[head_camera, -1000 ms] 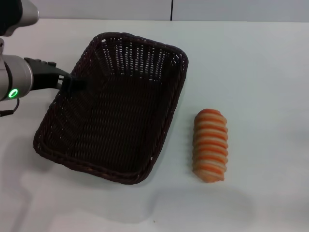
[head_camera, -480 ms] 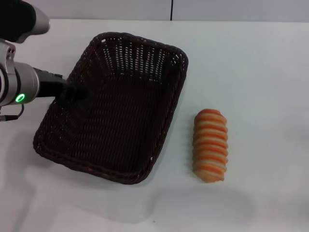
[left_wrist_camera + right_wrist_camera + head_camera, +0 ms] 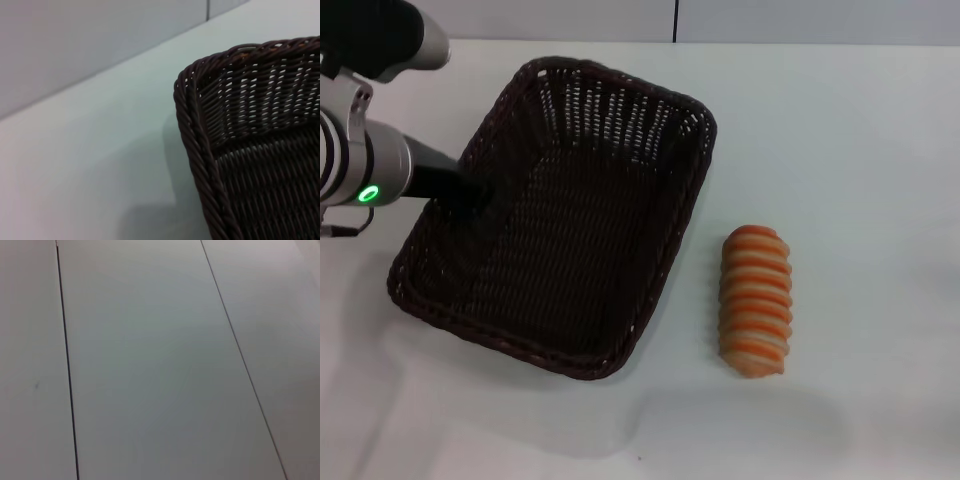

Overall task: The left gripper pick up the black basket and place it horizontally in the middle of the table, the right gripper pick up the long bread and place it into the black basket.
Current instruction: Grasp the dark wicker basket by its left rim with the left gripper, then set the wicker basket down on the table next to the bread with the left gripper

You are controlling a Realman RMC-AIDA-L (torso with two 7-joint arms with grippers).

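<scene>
Shifted: black basket [image 3: 560,225] (far end up) | left claw [image 3: 470,195] on rim

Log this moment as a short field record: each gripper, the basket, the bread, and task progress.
left gripper: at the left long rim of the black basket, fingers lost against the dark weave
right gripper: not in view
black basket: on the table, left of centre, set at a slant with one short end far and one near, nothing inside
long bread: lying on the table to the right of the basket, apart from it
task progress: basket not yet horizontal in the middle; bread not yet in the basket
</scene>
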